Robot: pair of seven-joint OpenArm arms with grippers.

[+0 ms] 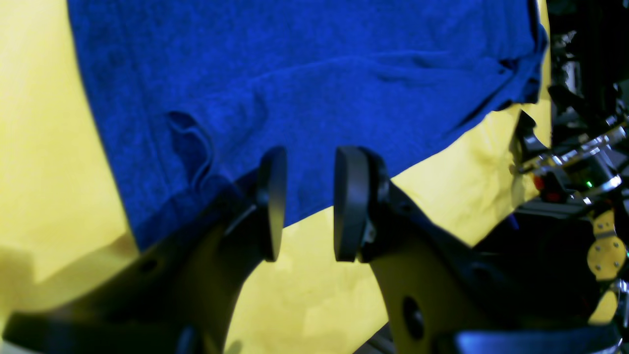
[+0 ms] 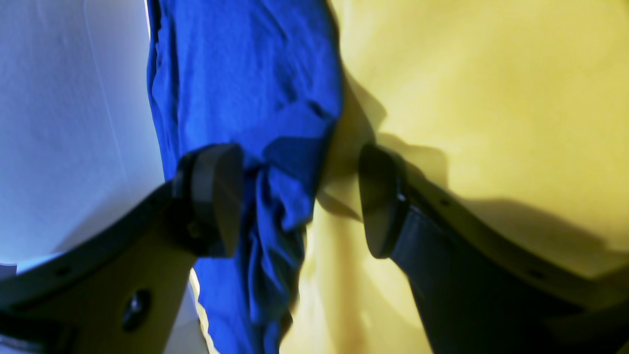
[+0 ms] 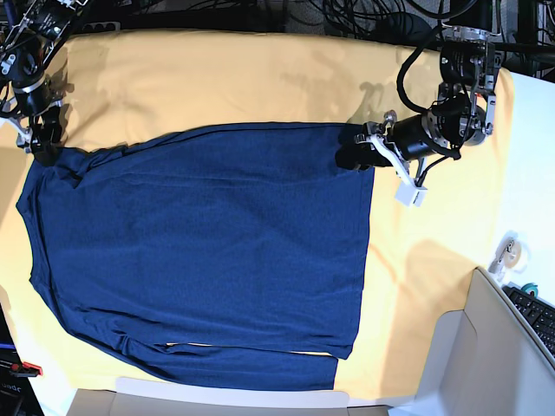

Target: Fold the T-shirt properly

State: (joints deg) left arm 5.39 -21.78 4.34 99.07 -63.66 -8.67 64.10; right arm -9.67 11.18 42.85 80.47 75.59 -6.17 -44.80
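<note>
The dark navy T-shirt (image 3: 199,251) lies spread flat on the yellow-orange cloth (image 3: 243,78), with one sleeve folded along its near edge. My left gripper (image 3: 347,156) is at the shirt's far right corner. In the left wrist view my left gripper (image 1: 312,204) is open, its pads straddling the shirt's edge (image 1: 295,73) with nothing pinched. My right gripper (image 3: 45,147) is at the shirt's far left corner. In the right wrist view my right gripper (image 2: 297,199) is wide open, with bunched shirt fabric (image 2: 245,73) lying between its fingers, close to the left finger (image 2: 216,199).
A white box (image 3: 451,364) stands at the near right. A keyboard (image 3: 538,316) and a tape roll (image 3: 512,253) lie on the white table at the right. Cables run along the right edge. The white surface (image 2: 59,98) borders the cloth beside my right gripper.
</note>
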